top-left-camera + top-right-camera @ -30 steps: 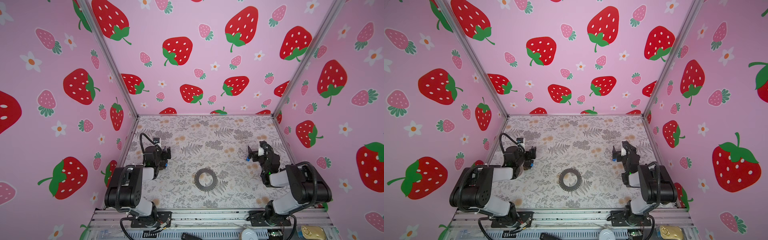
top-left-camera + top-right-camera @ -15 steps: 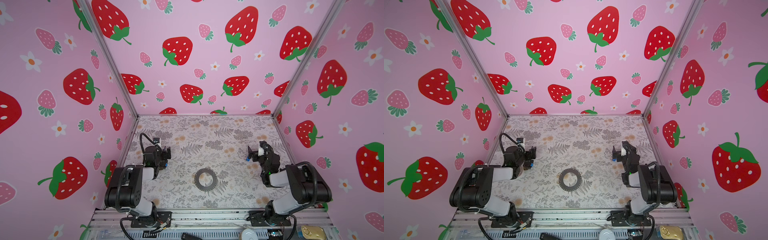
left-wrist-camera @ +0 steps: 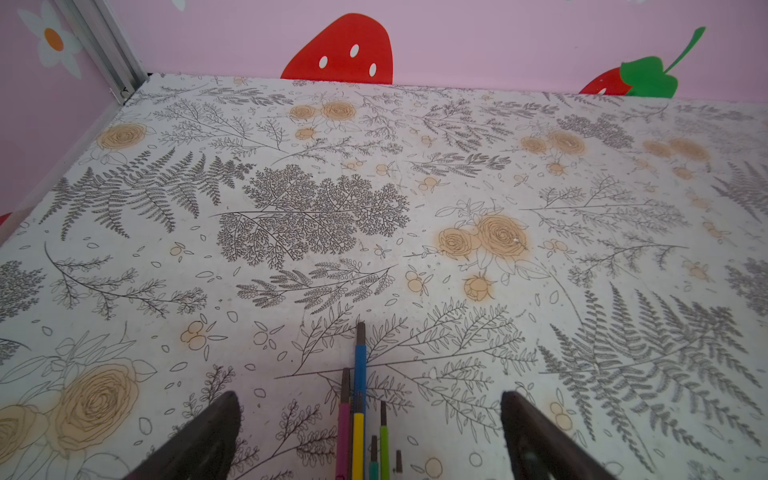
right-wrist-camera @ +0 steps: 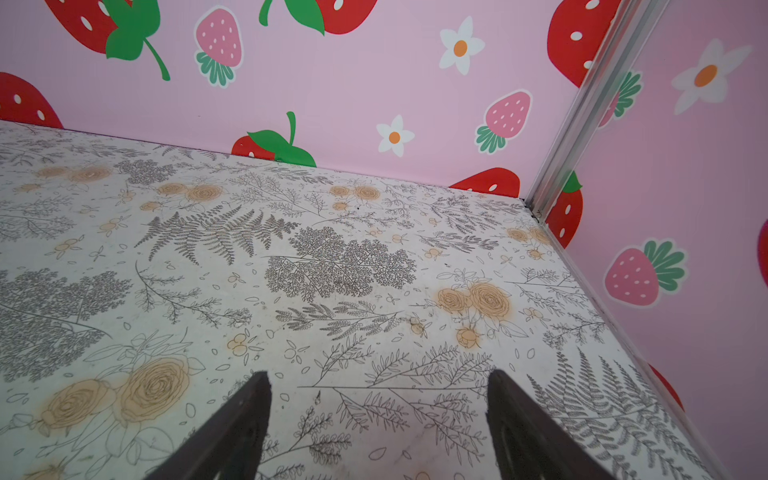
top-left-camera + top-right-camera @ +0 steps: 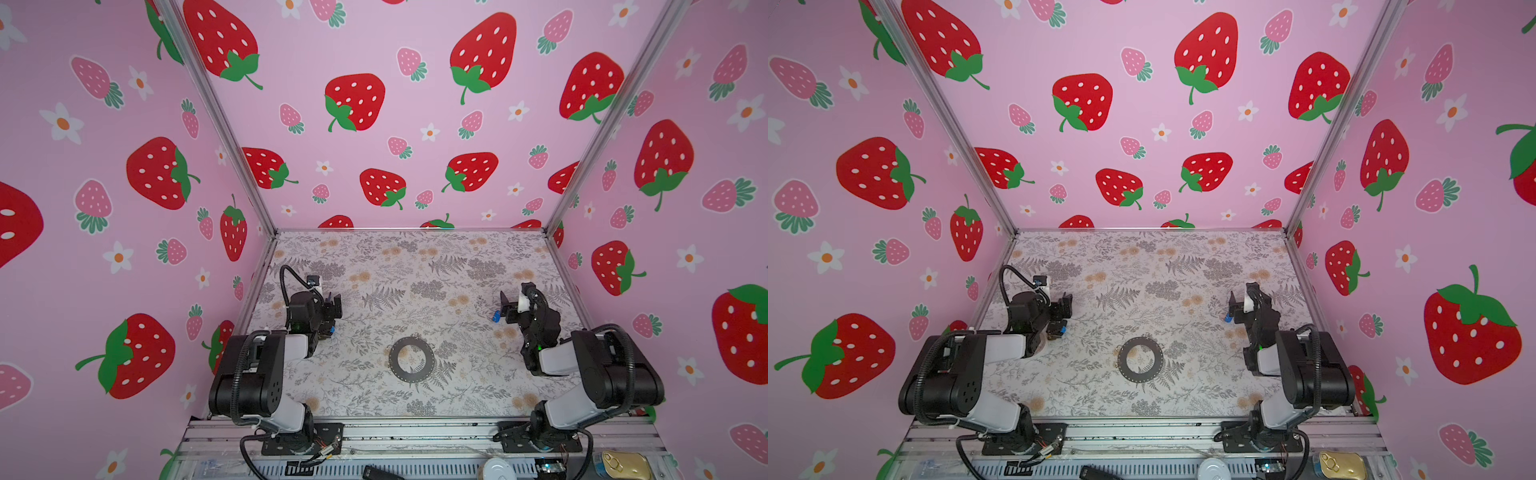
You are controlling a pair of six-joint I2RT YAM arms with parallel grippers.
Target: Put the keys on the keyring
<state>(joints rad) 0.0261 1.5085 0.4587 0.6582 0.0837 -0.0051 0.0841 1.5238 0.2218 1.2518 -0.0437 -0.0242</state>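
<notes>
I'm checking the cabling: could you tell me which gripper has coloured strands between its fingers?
The left gripper: pink, yellow, blue and green strands show between its fingers; the right gripper has only table there.

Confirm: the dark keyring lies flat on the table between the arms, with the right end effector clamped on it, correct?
No. The keyring lies flat on the table between the arms, but the right end effector sits apart from it in a top view, and the right wrist view shows its jaws spread over bare table.

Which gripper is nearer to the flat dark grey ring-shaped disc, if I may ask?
Left, slightly. The left gripper is behind and left of the disc; the right gripper is behind and right, a little farther.
</notes>
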